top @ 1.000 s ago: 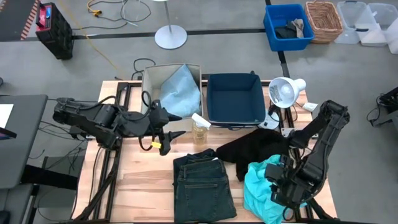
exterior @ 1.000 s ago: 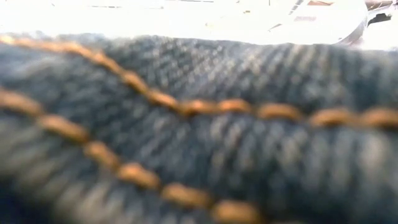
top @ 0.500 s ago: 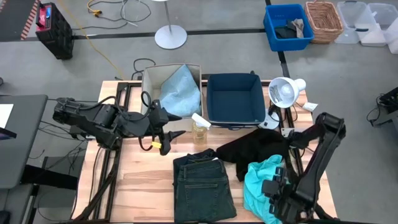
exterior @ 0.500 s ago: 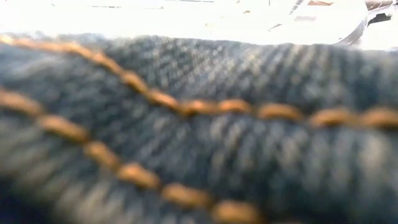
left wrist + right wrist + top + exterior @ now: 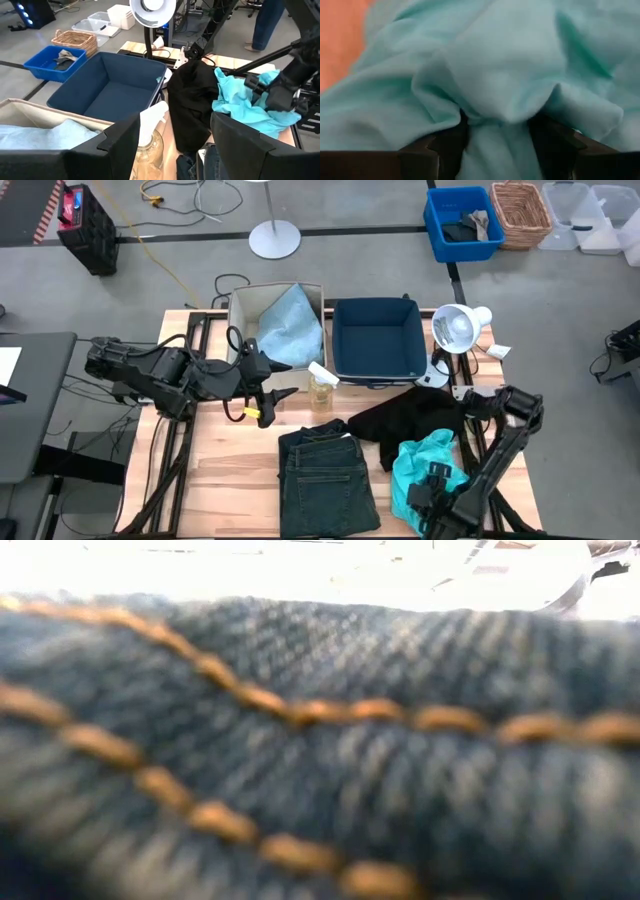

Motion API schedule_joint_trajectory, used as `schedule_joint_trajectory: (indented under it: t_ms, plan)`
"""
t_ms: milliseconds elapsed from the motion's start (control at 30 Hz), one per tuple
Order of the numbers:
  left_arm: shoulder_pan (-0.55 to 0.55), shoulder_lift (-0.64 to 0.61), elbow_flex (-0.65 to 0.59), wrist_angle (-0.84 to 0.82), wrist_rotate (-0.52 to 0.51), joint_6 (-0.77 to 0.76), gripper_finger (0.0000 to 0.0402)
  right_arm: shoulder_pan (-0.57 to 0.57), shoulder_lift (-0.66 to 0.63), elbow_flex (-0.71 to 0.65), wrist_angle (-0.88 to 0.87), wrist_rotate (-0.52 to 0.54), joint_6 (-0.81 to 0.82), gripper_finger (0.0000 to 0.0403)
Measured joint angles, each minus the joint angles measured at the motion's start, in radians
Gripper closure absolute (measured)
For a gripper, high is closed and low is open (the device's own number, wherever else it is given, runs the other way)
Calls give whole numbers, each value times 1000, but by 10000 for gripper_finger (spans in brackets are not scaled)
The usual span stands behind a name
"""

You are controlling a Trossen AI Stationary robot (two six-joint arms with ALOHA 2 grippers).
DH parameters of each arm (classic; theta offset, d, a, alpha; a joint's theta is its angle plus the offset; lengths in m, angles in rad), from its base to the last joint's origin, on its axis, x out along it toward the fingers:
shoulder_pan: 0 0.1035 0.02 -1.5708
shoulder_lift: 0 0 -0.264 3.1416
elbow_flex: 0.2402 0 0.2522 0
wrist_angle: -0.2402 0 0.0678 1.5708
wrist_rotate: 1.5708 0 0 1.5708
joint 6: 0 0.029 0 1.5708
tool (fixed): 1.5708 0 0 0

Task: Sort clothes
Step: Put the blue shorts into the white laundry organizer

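Note:
The bright turquoise top (image 5: pixel 425 465) lies crumpled on the table's near right, against the black soft garment (image 5: pixel 410 420) on its far side. My right gripper (image 5: pixel 428 498) is at the top's near edge, still part open around it; the top fills the right wrist view (image 5: pixel 490 65). The dark indigo jeans (image 5: pixel 325 480) lie flat at the near middle and fill the low view (image 5: pixel 320 740). The pale blue cloth (image 5: pixel 290 325) lies in the beige box (image 5: pixel 240 305). My left gripper (image 5: pixel 275 378) hovers open and empty by the beige box, its fingers apart in the left wrist view (image 5: pixel 175 130). My right gripper has a bunched fold of the turquoise top (image 5: pixel 495 130) between its two fingers (image 5: pixel 445 145), several layers gathered together. The fold is near the top's near edge (image 5: pixel 420 485). The rest of the top lies slack on the table.
A navy fabric box (image 5: pixel 378 340) stands beside the beige one at the far edge. A spray bottle (image 5: pixel 322 387) stands in front of the boxes, close to my left gripper. A desk lamp (image 5: pixel 458 328) stands at the far right. Bare wood shows at the near left (image 5: pixel 230 480).
My right gripper has moved toward the table's near edge and a little to the left, along the turquoise top toward its near edge. The top's near part has bunched up. My left arm has kept still.

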Motion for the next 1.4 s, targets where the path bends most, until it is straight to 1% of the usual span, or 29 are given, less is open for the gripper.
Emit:
schedule_joint_trajectory:
  t_ms: [100, 200, 333, 433, 633, 700, 867, 1100, 1233, 1400]
  plan:
    - [0, 0, 0, 0, 0, 0, 164, -20, 45, 3, 57, -32, -23, 168]
    - [0, 0, 0, 0, 0, -1, 164, -34, 79, 5, 118, -39, -37, 172]
    - [0, 0, 0, 0, 0, -8, 164, -47, 96, 6, 124, -53, -40, 201]
    - [0, 0, 0, 0, 0, -9, 164, -47, 94, 5, 132, -54, -29, 241]
    - [0, 0, 0, 0, 0, -11, 164, -48, 66, 3, 112, -54, 8, 359]
    - [0, 0, 0, 0, 0, -11, 164, -48, 50, 1, 102, -54, 8, 387]
    - [0, 0, 0, 0, 0, -11, 164, -51, -19, -4, 50, -54, 9, 388]
    - [0, 0, 0, 0, 0, -11, 164, -51, -208, 27, -84, -54, -2, 399]
    - [4, 0, 0, 1, 0, -3, 164, -50, -328, 42, -99, -52, -14, 400]
    - [16, 0, 0, 1, 0, 0, 164, -76, -462, 68, -96, -46, -86, 401]
